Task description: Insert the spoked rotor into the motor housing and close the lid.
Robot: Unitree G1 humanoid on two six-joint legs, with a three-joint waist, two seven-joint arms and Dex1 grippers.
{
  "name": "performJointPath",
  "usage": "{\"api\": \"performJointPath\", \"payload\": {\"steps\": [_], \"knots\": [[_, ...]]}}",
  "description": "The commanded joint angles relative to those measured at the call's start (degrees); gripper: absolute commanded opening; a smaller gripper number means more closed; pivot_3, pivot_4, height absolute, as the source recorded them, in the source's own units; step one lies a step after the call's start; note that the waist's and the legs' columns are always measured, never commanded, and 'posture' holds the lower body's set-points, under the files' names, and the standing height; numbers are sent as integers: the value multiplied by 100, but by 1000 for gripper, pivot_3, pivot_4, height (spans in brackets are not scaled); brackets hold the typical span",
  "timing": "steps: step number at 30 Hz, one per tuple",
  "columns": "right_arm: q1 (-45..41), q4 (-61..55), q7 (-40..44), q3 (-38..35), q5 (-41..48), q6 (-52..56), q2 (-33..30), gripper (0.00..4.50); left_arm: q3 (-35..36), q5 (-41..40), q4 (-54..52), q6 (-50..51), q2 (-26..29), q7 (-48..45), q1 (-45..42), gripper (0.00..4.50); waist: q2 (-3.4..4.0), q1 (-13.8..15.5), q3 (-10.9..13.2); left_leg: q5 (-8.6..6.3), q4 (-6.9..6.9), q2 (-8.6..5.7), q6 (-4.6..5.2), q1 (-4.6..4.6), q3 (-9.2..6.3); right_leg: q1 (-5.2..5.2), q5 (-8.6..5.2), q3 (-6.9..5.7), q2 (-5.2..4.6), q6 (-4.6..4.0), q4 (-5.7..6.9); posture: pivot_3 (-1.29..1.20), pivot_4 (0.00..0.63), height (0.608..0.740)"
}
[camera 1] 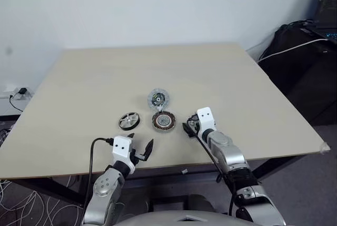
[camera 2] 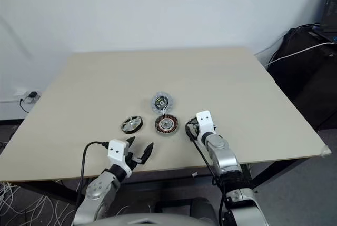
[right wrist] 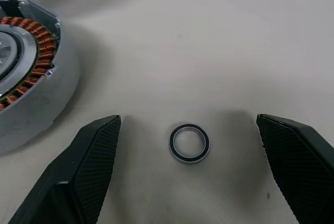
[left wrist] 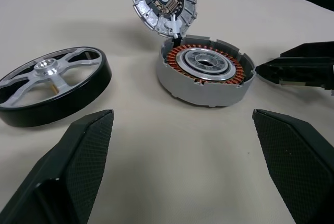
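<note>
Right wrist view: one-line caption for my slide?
Open right pincer over a small ring, beside the motor housing.

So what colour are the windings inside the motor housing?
Reddish-copper, ringing a pale metal centre in the motor housing; the left wrist view shows it best.

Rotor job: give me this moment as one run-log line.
spoked rotor: on table, not inserted | motor housing: no rotor inside | lid: open | left tool: open | right tool: open, straddling small ring

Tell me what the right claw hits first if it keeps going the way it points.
Most likely the small dark ring on the table: it lies between the open right claw fingers. The motor housing sits off to one side, apparently outside that line.
</note>
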Motion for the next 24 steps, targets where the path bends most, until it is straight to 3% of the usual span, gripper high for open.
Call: {"api": "performJointPath", "payload": {"steps": [1,4,7,17,24], "knots": [[-200,83,-1,-57,4,-124,65,4478,-34,-3,-198,-103,-4,-3,-75,4500,1,-16,-1,0,0,0,0,1,0,0,0,1,0,0,0,0,0,740],[-186,248,1,-4,-39,-145,116,4478,-35,-2,-195,-110,-6,-5,-78,4500,3,-37,-3,0,0,0,0,5,0,3,0,2,1,1,2,0,0,740],[-149,317,-18,44,-88,-175,151,3929,-33,3,-192,-114,-11,3,-82,4500,6,-60,-5,1,1,0,-1,8,0,5,-1,2,1,3,5,0,0,740],[35,-89,-45,36,-94,-149,219,742,-35,6,-185,-116,-12,-6,-88,4500,9,-82,-7,1,0,1,-1,9,0,4,0,4,3,1,6,0,0,740],[173,-1093,77,156,-23,104,236,684,-33,1,-169,-108,-17,-6,-106,4500,13,-80,-4,1,-1,1,-1,5,0,-1,-4,5,2,6,6,0,0,740]]}}
